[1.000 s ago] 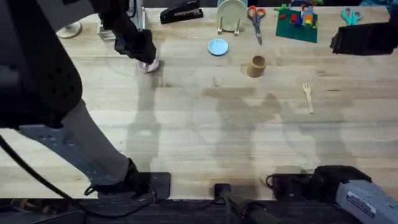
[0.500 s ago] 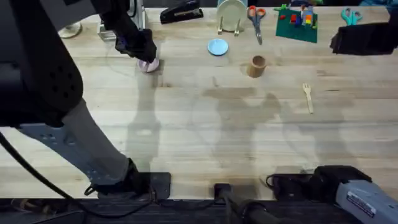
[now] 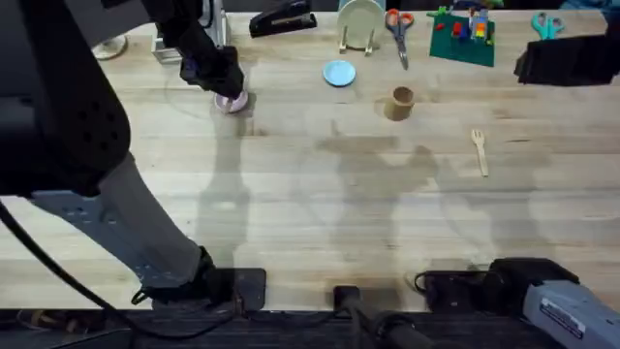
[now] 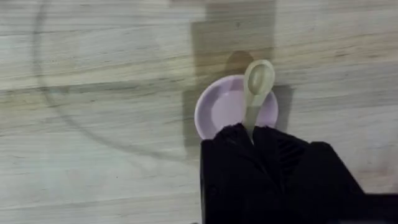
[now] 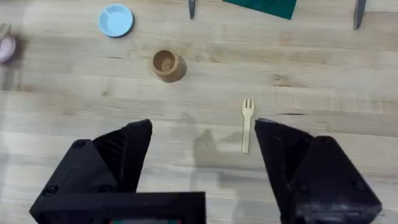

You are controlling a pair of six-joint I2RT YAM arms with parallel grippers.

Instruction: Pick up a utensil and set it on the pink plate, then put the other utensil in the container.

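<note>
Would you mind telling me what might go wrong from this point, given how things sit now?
1. The left claw holds the spoon by its handle, with its bowl past the far rim of the pink plate; released here, it may tip off.
2. The plate is small and light, so withdrawing could nudge it.
3. The fork lies flat on the table, so the open right claw may struggle to grip it.

This looks like a robot laboratory or test bench, not a home. Two arm bases are fixed at the near edge of a pale wooden table (image 3: 320, 204), with cables beside them. Along the far edge lie office and play things: a black stapler (image 3: 283, 18), scissors with orange handles (image 3: 398, 31), a green board with coloured blocks (image 3: 463, 35), and toy-sized dishes such as a light blue plate (image 3: 339, 73).
</note>
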